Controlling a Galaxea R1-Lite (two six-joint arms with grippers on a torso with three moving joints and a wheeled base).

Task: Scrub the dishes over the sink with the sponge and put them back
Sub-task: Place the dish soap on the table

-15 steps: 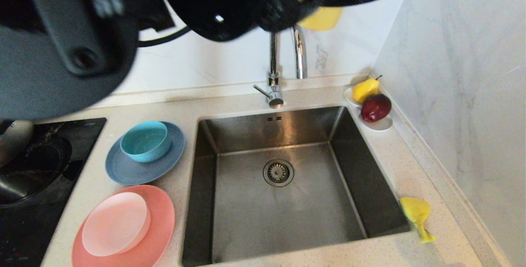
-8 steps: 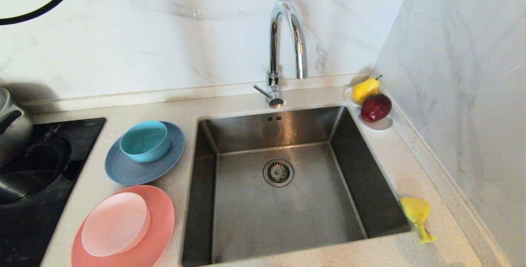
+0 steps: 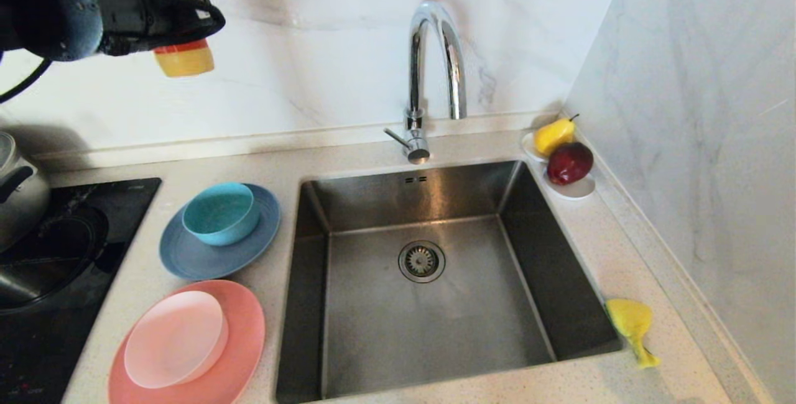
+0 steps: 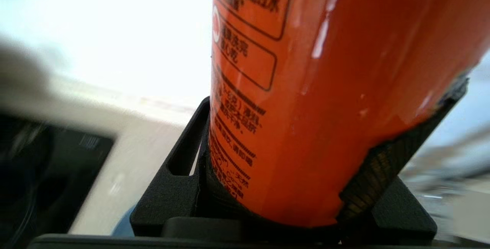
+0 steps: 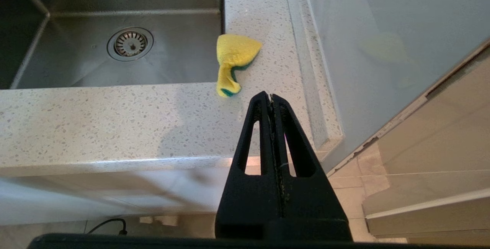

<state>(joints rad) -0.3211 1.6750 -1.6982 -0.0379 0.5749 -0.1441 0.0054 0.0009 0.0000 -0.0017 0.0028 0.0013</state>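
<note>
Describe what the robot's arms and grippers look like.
The left arm is dark, bulky and rounded, with a white label and black cable. The left gripper and right gripper are matte black plastic; the right's fingers are tapered triangles with slot cutouts.

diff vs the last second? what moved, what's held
The left hand, gripping the orange detergent bottle, swung from above the faucet out of the head view, then back in at upper left; the bottle's yellow base points down. No grasp or release. The dishes, sponge, fruit dish and shut right hand at the counter's front edge stayed put.
</note>
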